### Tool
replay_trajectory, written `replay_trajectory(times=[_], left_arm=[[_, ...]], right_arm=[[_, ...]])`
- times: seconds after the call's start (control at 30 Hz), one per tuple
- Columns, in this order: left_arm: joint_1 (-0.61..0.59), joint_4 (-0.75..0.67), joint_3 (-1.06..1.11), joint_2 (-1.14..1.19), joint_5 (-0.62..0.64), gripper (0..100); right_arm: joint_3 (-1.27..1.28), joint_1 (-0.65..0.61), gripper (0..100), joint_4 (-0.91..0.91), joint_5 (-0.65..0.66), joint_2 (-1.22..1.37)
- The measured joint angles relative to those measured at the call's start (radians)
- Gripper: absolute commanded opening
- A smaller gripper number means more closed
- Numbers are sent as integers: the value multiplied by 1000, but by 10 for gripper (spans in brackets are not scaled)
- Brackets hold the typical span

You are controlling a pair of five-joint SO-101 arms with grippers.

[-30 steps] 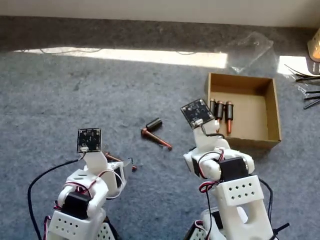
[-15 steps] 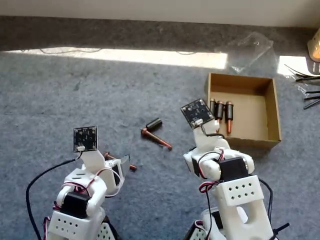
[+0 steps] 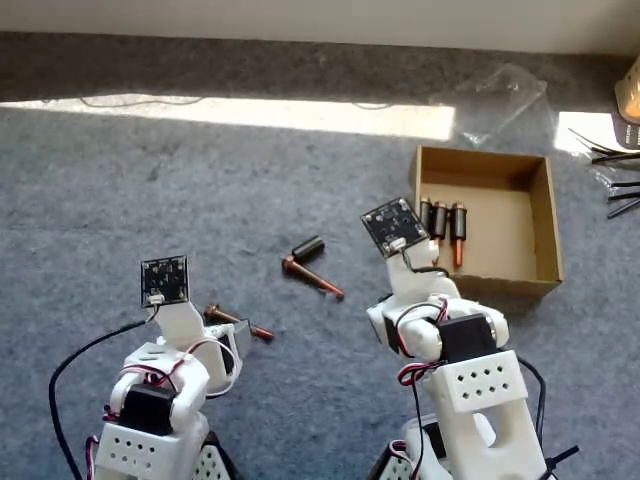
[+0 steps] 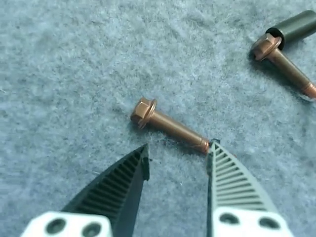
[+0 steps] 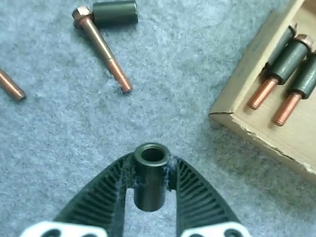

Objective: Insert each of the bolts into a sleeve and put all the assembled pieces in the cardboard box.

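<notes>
Lying beyond the cardboard box (image 3: 500, 228), a clear plastic bag (image 3: 500, 100) rests on carpet (image 3: 150, 170).

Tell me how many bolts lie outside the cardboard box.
2. One bolt lies just ahead of the left end effector; the other bolt lies mid-carpet, its head beside a loose sleeve. More may be hidden.

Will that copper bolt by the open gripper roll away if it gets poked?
The bolt has a round shaft, so it might roll a bit, but its wider head and the fuzzy carpet would probably stop it soon. It looks like solid metal, so it is likely stiff and heavy for its size.
</notes>
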Motion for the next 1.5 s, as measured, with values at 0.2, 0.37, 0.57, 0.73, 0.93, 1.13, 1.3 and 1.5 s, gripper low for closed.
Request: replay_trajectory(times=[0.2,0.37,0.57,0.73,0.93,1.13,1.3,1.5], left_arm=[[-32,-2,0,0,-26,185],[-32,6,-12,0,-31,183],[-35,49,-95,0,-61,185],[-35,112,-184,0,-86,182],[-35,127,-284,0,-104,182],[-35,129,-428,213,-104,185],[-35,195,-588,486,-104,186],[-35,292,-752,799,-87,186]], right_arm=[[0,0,4,0,0,0],[17,0,4,0,0,0],[34,0,4,0,0,-2],[34,0,4,0,0,-2],[34,0,4,0,0,-2],[34,0,4,0,0,-2],[34,0,4,0,0,-2],[34,0,4,0,0,-2]])
